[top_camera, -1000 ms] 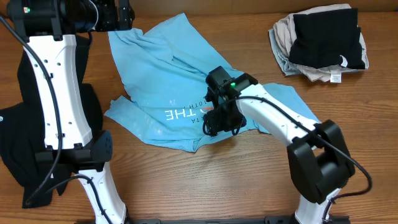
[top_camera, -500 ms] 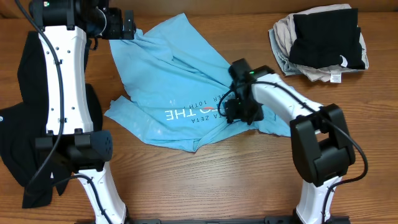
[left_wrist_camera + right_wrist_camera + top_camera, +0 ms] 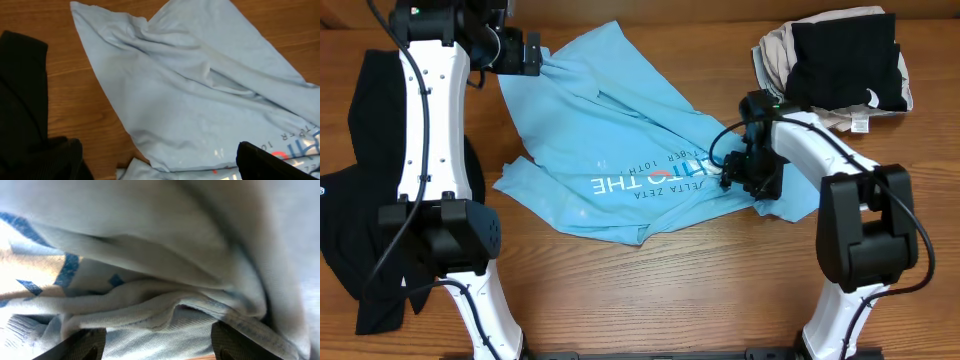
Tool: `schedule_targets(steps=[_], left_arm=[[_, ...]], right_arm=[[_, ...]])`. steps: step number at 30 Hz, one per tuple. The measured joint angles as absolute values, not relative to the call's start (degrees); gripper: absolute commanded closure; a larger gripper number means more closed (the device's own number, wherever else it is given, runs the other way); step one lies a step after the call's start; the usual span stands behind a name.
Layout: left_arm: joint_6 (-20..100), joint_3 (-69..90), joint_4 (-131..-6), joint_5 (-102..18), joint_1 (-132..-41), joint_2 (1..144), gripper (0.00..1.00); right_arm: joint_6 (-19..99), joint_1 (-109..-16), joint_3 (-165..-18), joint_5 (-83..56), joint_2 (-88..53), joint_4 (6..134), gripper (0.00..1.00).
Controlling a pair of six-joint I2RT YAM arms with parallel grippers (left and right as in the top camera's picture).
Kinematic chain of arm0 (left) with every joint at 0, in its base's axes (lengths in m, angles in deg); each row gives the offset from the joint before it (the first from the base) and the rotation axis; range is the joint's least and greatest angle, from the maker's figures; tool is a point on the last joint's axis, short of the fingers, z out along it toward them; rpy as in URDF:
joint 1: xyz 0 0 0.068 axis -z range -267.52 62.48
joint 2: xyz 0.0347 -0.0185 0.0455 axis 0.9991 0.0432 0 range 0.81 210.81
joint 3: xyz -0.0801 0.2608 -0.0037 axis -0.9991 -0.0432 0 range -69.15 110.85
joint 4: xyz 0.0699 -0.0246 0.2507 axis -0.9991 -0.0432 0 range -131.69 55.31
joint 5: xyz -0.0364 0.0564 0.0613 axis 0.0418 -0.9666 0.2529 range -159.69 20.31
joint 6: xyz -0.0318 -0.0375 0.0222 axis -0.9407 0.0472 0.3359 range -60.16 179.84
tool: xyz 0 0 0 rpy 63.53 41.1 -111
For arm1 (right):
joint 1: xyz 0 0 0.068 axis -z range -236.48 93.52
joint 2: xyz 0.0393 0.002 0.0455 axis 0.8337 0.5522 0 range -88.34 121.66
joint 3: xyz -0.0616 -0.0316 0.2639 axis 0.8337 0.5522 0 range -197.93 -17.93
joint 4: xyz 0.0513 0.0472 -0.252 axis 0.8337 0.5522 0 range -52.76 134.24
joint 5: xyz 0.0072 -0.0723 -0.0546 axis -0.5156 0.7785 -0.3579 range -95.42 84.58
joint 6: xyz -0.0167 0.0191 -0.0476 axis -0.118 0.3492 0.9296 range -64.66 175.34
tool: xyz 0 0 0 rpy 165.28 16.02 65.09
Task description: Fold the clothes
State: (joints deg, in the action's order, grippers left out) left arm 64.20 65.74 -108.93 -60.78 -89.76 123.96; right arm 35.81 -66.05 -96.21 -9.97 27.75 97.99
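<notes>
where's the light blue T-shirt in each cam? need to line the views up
Overhead: light blue T-shirt spread mid-table, between the arms.
Left wrist: fills centre and right.
Right wrist: bunched folds fill the frame.
Shared landmark: the shirt's printed lettering, also at left wrist's lower right.

Lt blue tee (image 3: 610, 130), red/white print

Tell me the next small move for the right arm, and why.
Probably keep drawing the bunched edge of the blue T-shirt rightward: the right gripper seems to press on folds of it with its fingers open, and the shirt lies rumpled, not yet flat enough to fold.
</notes>
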Motion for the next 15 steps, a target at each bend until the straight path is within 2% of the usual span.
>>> schedule_targets(steps=[9,15], left_arm=[[65.2,63.5,-107.7,-61.0,-89.8,124.0,0.00],[66.3,61.4,-105.3,-61.0,-89.8,124.0,0.00]], right_arm=[[33.6,-56.4,-92.6,-12.4,25.7,98.1,0.27],[32.6,-42.4,-91.8,-14.6,25.7,100.5,0.27]])
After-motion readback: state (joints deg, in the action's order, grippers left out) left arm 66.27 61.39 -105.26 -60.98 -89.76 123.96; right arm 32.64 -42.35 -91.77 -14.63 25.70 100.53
